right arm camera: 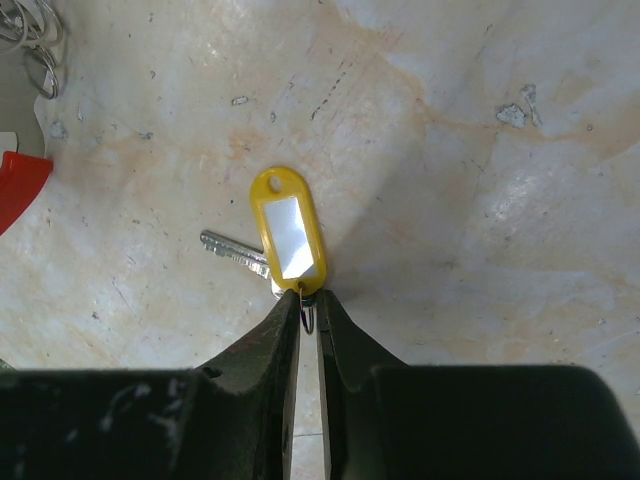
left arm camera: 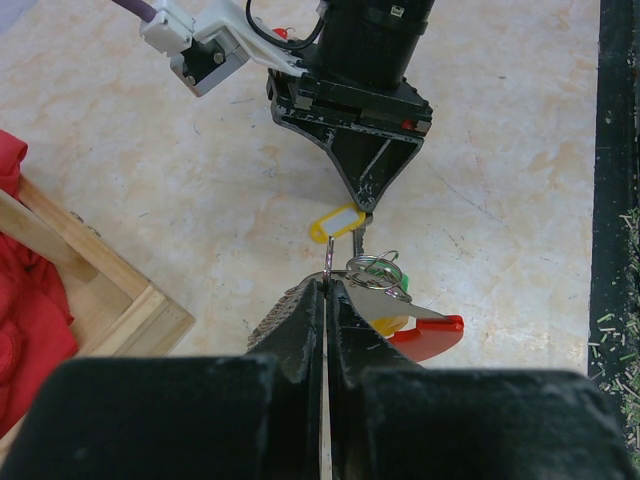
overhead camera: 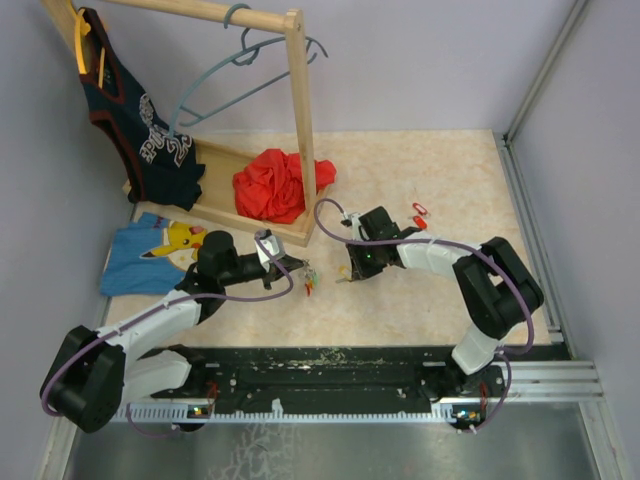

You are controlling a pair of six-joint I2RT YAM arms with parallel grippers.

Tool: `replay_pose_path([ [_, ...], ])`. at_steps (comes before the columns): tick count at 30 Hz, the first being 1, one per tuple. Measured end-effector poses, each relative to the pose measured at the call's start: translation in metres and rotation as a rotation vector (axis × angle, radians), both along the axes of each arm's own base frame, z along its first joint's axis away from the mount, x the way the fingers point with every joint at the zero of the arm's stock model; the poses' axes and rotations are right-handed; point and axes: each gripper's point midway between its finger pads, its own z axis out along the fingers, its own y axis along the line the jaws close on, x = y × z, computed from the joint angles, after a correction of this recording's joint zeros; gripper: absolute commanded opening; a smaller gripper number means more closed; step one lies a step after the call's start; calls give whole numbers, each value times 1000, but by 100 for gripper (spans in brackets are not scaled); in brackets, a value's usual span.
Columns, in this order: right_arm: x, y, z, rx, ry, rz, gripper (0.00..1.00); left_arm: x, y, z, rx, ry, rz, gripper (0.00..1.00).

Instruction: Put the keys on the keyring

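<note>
My left gripper is shut on the thin wire keyring, which sticks up from the fingertips. A bunch hangs by it: small split rings, a green tag and a red tag. My right gripper is shut on the small ring of a key with a yellow tag; its metal blade points left. In the left wrist view the yellow tag sits just beyond the keyring's tip. From above, both grippers meet mid-table.
A loose red-tagged key lies behind the right arm. A wooden clothes rack with a red cloth, a dark jersey and a grey-blue hanger stands at back left. A blue shirt lies left.
</note>
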Motion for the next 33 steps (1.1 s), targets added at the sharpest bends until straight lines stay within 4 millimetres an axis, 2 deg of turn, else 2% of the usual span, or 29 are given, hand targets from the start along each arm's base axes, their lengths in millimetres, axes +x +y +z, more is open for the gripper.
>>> replay_pose_path([
  [9,0,0,0,-1,-1,1,15,0,0,0,0,0,0,0],
  [33,-4,-3,0,-93,-34,47,15,0,0,0,0,0,-1,0],
])
